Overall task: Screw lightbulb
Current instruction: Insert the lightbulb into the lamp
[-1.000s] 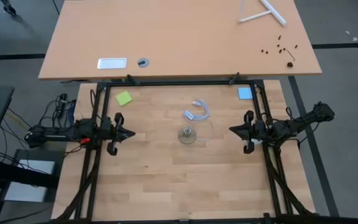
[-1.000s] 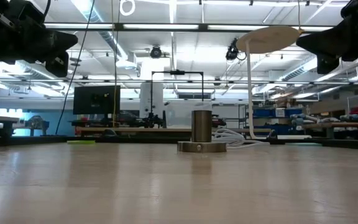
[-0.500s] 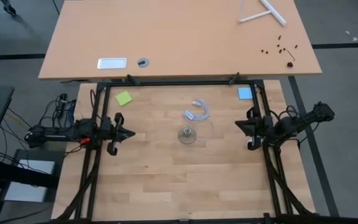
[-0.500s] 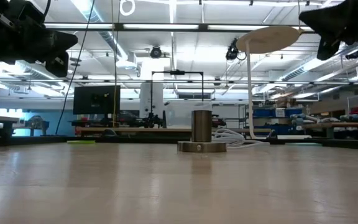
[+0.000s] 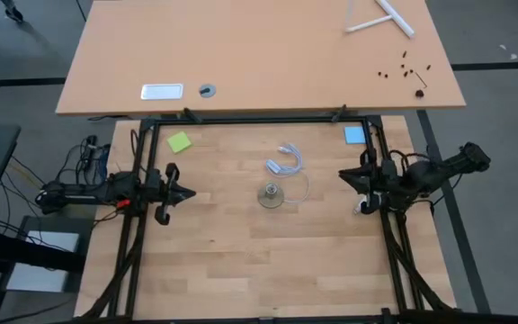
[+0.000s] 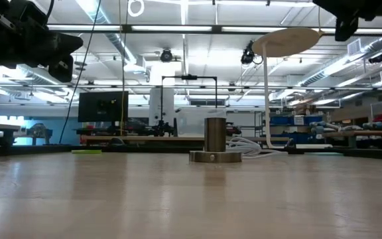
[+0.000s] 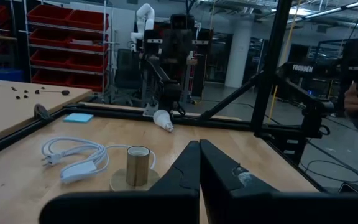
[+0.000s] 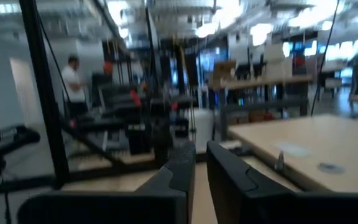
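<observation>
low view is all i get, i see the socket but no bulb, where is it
Observer: The lightbulb lies on its side on the table, close to the right arm's base; the left wrist view shows it.
Operator: is anything holding it
Observer: No, it lies free. The right gripper hangs by the table's right edge, just beside it in the high view.
Operator: and the left one
Observer: The left gripper is shut and empty at the table's left edge, pointing towards the socket.
</observation>
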`<state>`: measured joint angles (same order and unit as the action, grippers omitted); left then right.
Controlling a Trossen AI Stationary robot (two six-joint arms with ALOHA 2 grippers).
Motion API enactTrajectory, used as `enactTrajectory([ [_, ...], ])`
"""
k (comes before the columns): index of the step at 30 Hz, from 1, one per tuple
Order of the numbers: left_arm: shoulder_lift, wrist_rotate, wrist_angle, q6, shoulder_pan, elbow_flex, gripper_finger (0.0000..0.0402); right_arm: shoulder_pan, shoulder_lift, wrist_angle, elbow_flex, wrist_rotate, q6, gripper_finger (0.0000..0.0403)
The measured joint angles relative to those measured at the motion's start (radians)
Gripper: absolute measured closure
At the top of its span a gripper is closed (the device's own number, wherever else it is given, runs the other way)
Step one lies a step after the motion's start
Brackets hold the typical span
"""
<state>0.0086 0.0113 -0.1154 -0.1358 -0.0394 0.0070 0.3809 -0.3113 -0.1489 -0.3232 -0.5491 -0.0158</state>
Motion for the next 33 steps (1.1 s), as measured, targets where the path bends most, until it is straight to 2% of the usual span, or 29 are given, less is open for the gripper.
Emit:
enactTrajectory([
  [6,0.000,0.000,0.000,0.000,0.000,0.000,0.0396,0.000,-0.149,0.332,-0.200,0.007,-0.124,0.0333],
  [16,0.000,0.000,-0.025,0.000,0.000,0.000,0.0396,0.000,-0.399,0.671,-0.351,0.173,-0.331,0.0323],
  [25,0.000,0.000,-0.024,0.000,0.000,0.000,0.0396,-0.039,-0.595,0.994,-0.417,0.375,-0.358,0.0279],
  [33,0.000,-0.026,-0.031,0.000,0.000,0.000,0.0396,-0.076,-0.772,1.225,-0.417,0.534,-0.267,0.0241],
])
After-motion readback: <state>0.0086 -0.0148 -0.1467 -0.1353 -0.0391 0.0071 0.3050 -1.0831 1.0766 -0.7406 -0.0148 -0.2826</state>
